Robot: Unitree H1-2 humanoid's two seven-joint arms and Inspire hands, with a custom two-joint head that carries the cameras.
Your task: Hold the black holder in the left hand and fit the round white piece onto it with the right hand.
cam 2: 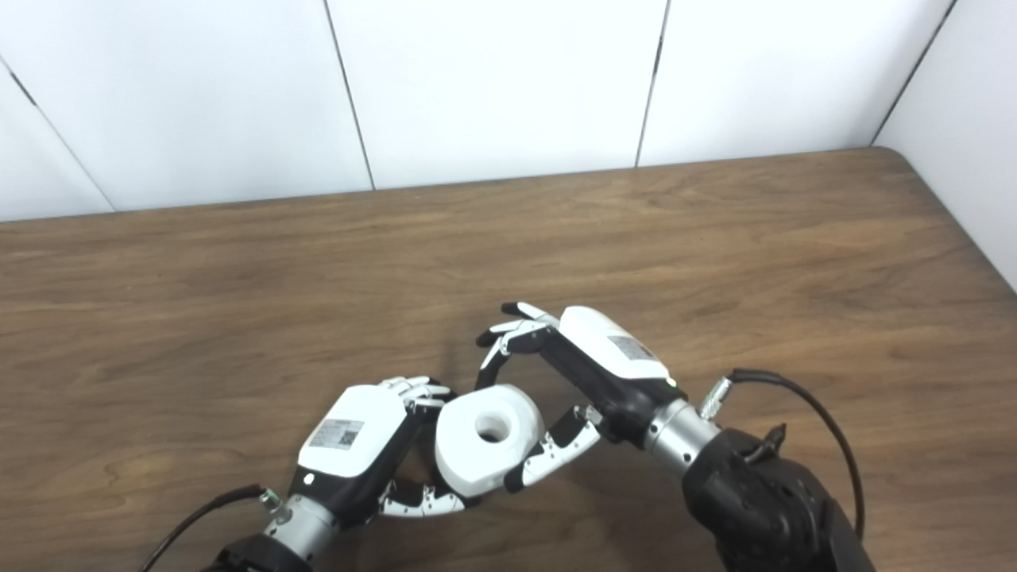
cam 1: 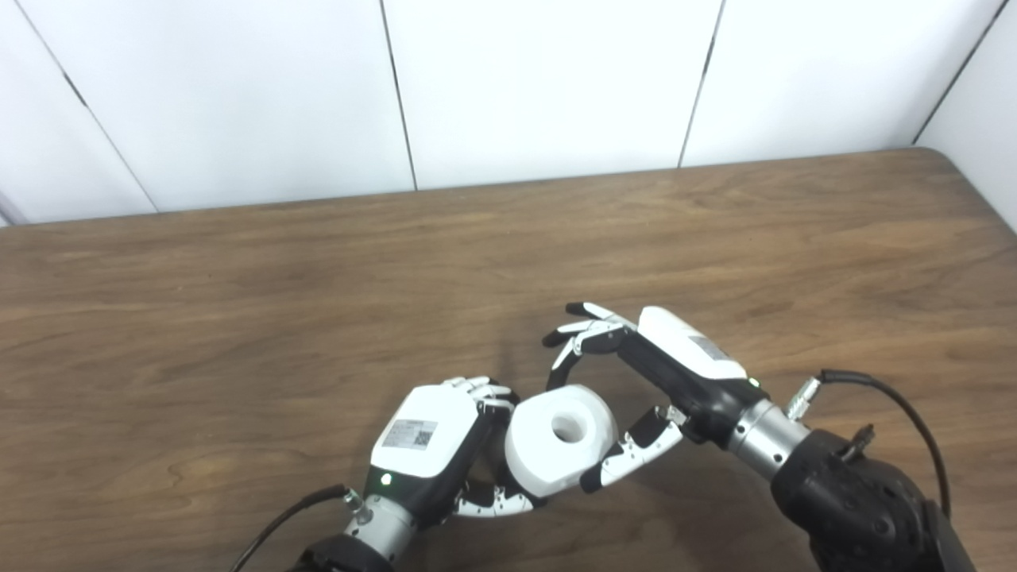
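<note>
Looking through the left eye view: round white piece (cam 1: 560,439) sits near the table's (cam 1: 238,318) front edge, between both hands. Left hand (cam 1: 433,449) curls fingers behind and beneath it; whether they clamp a black holder cannot be told, as it's hidden. Right hand (cam 1: 636,381) has fingers spread, thumb touching the piece's lower right side. Right eye view: same scene, but more of the right forearm's cable (cam 2: 802,413) shows.
</note>
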